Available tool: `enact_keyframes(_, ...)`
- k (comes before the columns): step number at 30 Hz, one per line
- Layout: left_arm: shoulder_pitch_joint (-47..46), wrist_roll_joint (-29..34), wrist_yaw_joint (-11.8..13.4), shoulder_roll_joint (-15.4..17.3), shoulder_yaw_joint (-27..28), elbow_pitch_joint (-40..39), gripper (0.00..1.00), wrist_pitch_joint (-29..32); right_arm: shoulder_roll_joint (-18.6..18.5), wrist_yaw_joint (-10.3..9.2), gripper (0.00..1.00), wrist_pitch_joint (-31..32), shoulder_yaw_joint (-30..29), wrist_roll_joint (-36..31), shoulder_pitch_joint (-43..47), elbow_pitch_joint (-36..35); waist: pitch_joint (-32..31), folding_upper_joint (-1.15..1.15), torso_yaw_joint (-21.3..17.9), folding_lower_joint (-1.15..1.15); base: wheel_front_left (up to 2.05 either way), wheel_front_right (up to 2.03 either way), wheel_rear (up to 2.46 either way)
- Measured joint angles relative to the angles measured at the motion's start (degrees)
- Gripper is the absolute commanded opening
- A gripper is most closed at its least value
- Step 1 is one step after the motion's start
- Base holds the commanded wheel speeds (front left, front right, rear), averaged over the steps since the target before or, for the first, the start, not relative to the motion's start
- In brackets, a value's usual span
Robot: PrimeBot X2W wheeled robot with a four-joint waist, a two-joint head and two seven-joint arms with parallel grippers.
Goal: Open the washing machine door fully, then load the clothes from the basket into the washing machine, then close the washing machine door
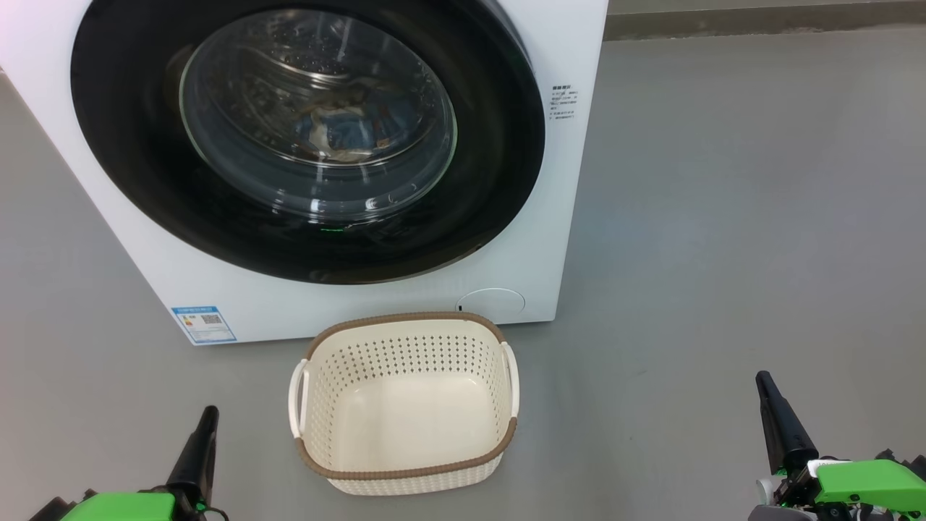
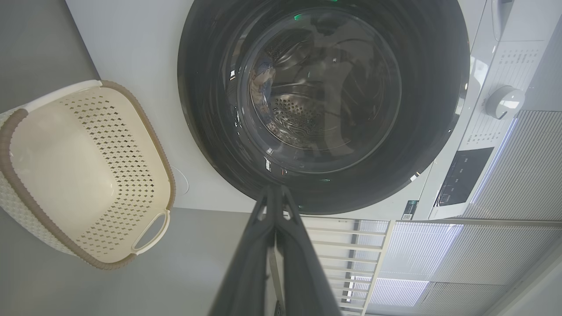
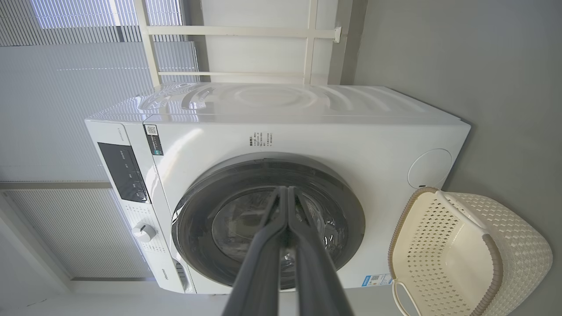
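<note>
One round washing machine door (image 1: 307,137) sits shut against the front of the white washing machine (image 1: 564,217), its glossy black rim flush with the panel. Through the bulging glass, the clothes (image 1: 340,134) show as a crumpled patch of light blue fabric low in the steel drum (image 2: 292,116). Just near of the machine, on the grey floor (image 1: 723,217), the basket (image 1: 405,316) stands upright and close against the cabinet, its bare cream bottom in plain sight. A blue label sticker (image 1: 204,324) marks the machine's lower left corner, and a round white cover (image 1: 490,301) sits at lower right. Nearer still, the left gripper (image 2: 275,189) rests left of the basket and the right gripper (image 3: 287,189) well to its right. Each has its two fingers pressed together, gripping nothing.
</note>
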Motion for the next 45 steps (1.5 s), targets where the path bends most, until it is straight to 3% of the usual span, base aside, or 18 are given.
enact_keyframes(45, 0.0, 0.01, 0.0, -0.04, 0.13, 0.0, 0.0, 0.07, 0.18, 0.0, 0.0, 0.21, -0.37, -0.07, -0.01, 0.0, 0.0, 0.0, 0.0, 0.0, 0.0, 0.0, 0.0)
